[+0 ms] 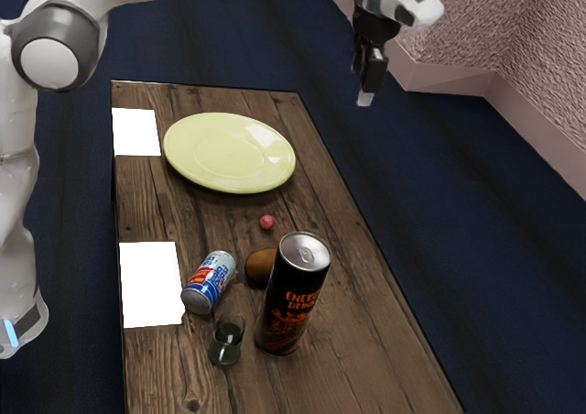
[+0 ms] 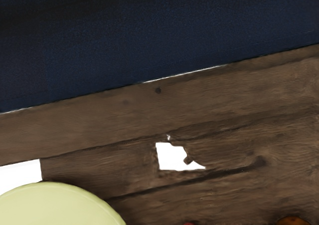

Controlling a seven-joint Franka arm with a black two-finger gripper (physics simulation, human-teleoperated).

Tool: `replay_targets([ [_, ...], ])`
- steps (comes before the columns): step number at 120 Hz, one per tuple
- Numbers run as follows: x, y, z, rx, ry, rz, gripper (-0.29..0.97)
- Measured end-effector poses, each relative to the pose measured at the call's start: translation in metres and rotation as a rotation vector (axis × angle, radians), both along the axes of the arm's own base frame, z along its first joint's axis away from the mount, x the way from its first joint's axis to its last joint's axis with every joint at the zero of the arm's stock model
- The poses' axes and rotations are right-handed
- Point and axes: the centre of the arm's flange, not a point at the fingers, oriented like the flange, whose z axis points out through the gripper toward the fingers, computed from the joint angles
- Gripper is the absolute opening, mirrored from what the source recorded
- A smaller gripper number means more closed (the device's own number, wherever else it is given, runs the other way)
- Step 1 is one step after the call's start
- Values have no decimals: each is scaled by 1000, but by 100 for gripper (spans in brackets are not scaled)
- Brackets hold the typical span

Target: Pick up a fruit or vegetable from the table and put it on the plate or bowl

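Observation:
A pale yellow-green plate (image 1: 229,151) lies on the far part of the dark wooden table (image 1: 366,341). A small red round fruit (image 1: 266,222) sits nearer than the plate. Just beyond it toward the front lies a brown oval fruit (image 1: 260,265), touching a tall can. My gripper (image 1: 365,92) hangs high in the air, past the table's edge on the exterior view's right, far from both fruits and holding nothing. In the wrist view the plate's rim (image 2: 55,205) and the table's edge (image 2: 149,80) lie below my hand.
A tall black energy-drink can (image 1: 293,295) stands right beside the brown fruit. A blue and white can (image 1: 209,282) lies on its side. A small glass (image 1: 225,343) stands near the front. Two white patches (image 1: 135,131) (image 1: 151,284) mark the table's left side.

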Motion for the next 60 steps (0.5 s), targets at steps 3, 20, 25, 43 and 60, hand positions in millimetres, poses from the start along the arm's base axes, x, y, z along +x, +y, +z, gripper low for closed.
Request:
replay_targets([
  [3,11,-3,-16,6,28,1,68],
  [20,40,28,-56,8,83,69,68],
  [25,43,27,-61,5,88,73,68],
  [43,38,9,-86,-11,180,67,68],
  [60,11,38,-140,-19,282,111,68],
])
